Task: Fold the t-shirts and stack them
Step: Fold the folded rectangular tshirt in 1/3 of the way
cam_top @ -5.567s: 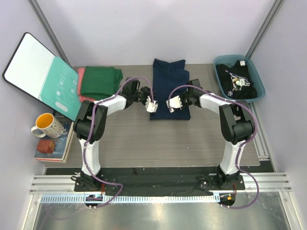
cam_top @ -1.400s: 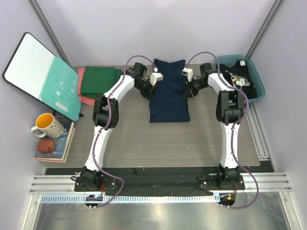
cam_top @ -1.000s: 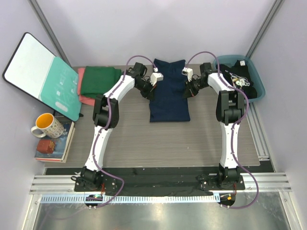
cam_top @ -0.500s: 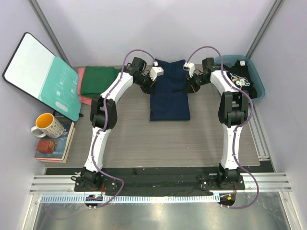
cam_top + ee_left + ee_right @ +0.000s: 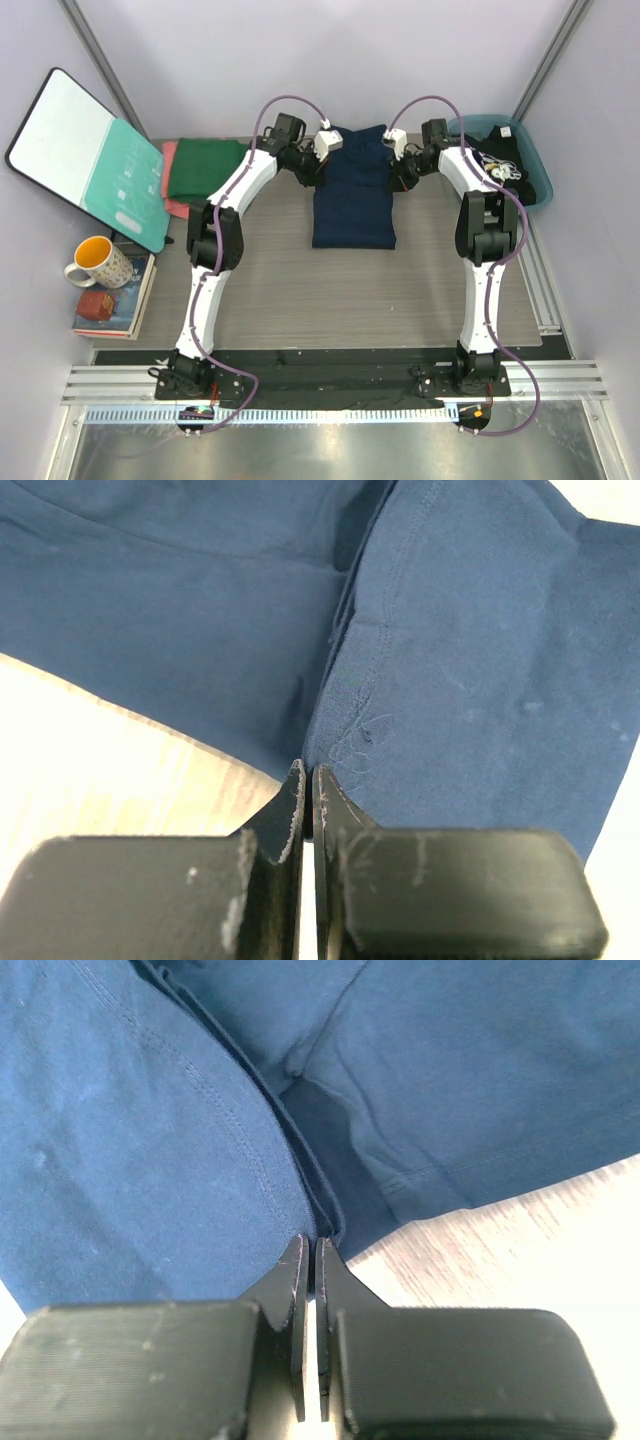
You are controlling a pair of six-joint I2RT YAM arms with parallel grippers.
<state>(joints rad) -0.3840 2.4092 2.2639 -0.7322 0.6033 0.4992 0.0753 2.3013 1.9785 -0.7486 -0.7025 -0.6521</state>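
Observation:
A navy blue t-shirt (image 5: 352, 205) lies folded lengthwise in the middle of the table. My left gripper (image 5: 316, 168) is shut on its left side about halfway along. My right gripper (image 5: 397, 176) is shut on its right side opposite. In the left wrist view the gripper (image 5: 308, 772) pinches a navy fold (image 5: 480, 660). The right wrist view shows the same: the gripper (image 5: 308, 1245) nips the layered edge (image 5: 120, 1140). A dark green t-shirt (image 5: 208, 168) lies folded on a salmon-pink one (image 5: 178, 208) at the far left. A black printed t-shirt (image 5: 490, 165) sits in a teal bin (image 5: 541, 180).
A teal-and-white board (image 5: 90, 155) leans at the left wall. A mug (image 5: 95, 262) and books (image 5: 110, 305) sit near the table's left edge. Bare wood (image 5: 350, 290) spreads in front of the navy shirt.
Both grippers have moved a little farther back along the navy shirt's sides, the left one closing. The shirt's near end has barely shifted.

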